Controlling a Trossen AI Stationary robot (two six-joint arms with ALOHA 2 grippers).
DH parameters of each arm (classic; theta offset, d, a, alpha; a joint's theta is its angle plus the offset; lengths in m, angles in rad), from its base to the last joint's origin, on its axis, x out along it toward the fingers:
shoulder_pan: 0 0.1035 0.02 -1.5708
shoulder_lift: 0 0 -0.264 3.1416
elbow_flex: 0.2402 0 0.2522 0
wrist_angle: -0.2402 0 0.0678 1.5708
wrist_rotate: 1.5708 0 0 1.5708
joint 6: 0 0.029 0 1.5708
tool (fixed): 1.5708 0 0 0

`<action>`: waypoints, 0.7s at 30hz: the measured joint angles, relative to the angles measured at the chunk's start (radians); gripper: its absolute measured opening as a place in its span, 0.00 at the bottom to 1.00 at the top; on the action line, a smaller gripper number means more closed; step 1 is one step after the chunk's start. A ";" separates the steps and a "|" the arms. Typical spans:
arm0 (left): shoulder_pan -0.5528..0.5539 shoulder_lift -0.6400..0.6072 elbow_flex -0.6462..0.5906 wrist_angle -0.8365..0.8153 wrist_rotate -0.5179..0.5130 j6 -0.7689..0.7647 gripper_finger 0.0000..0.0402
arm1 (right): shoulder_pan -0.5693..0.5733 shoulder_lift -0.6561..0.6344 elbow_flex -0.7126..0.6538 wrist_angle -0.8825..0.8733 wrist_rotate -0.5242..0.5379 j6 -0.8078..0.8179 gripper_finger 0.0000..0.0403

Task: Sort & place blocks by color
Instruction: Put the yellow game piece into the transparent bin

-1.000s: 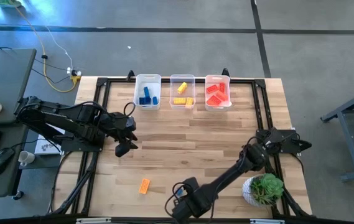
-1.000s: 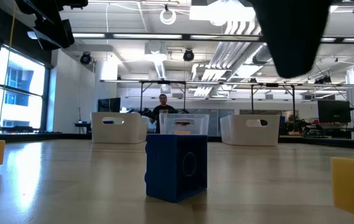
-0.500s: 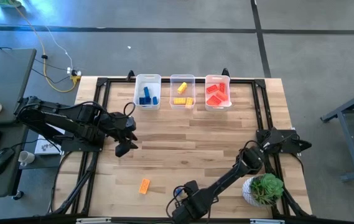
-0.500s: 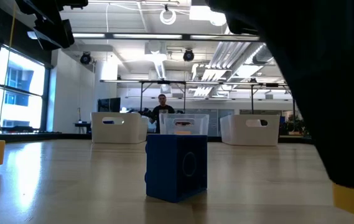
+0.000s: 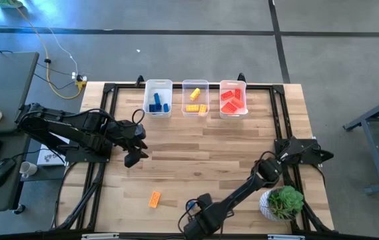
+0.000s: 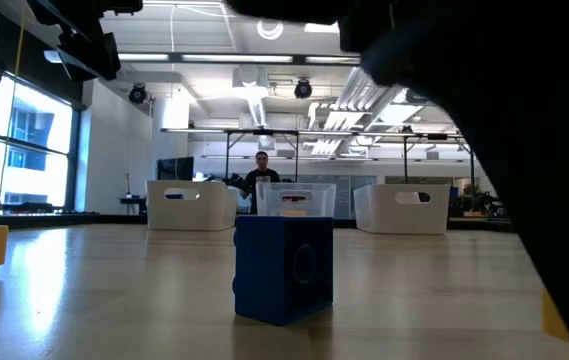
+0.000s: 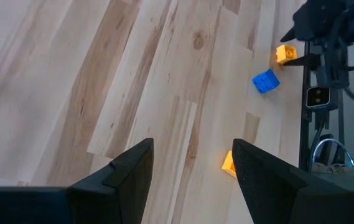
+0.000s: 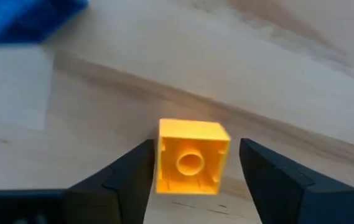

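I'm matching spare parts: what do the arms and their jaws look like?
Both arms are matte black with jointed segments and black cabling along them. Each gripper has two dark, flat, wedge-shaped fingers. A small green light shows near the right gripper. No markings are legible.

block (image 8: 192,157) between end effector (image 8: 192,177) fingers

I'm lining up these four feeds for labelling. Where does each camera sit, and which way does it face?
High: overhead, straight down; both arms, left gripper, three bins.
Low: table height, level across; blue block, dark arm bulk.
Left wrist: past own fingers at table.
Right wrist: own fingers flank a yellow block.
Shared: left wrist and low views show the blue block.
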 joint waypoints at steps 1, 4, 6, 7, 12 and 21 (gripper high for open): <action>0.000 0.000 0.000 0.000 0.000 0.000 0.51 | 0.000 0.006 0.000 0.010 -0.013 -0.011 0.54; 0.000 0.000 0.000 0.000 0.000 0.000 0.51 | 0.000 0.012 0.000 0.028 -0.032 -0.014 0.51; 0.000 0.000 0.000 0.000 0.000 0.000 0.51 | -0.003 0.013 0.000 0.030 -0.031 -0.014 0.47; 0.000 0.000 0.000 0.000 0.000 0.000 0.51 | -0.003 0.013 0.000 0.032 -0.031 -0.015 0.44; 0.000 0.000 0.000 0.000 0.000 0.000 0.51 | -0.009 0.013 0.000 0.031 -0.033 -0.034 0.27; 0.000 0.000 0.000 0.000 -0.003 0.000 0.51 | -0.020 0.003 0.015 0.015 0.001 -0.070 0.27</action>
